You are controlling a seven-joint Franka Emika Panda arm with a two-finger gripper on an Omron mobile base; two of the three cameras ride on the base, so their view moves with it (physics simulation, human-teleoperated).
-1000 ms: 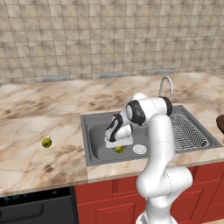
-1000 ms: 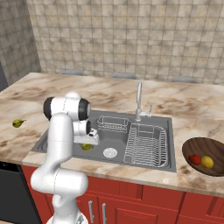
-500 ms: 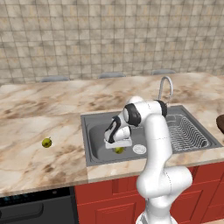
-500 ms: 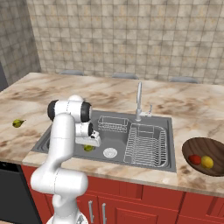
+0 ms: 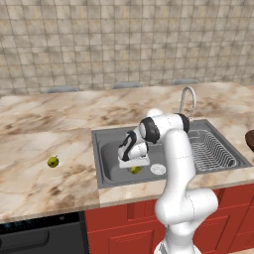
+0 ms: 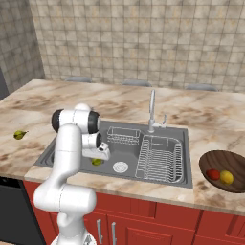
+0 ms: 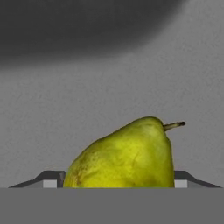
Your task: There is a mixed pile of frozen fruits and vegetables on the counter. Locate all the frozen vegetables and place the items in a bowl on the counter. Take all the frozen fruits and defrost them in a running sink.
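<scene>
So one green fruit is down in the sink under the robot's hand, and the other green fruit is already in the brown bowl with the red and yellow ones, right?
Not quite. The second green fruit lies on the counter left of the sink, as the left base view shows. The bowl holds just the red item and the yellow one.
</scene>
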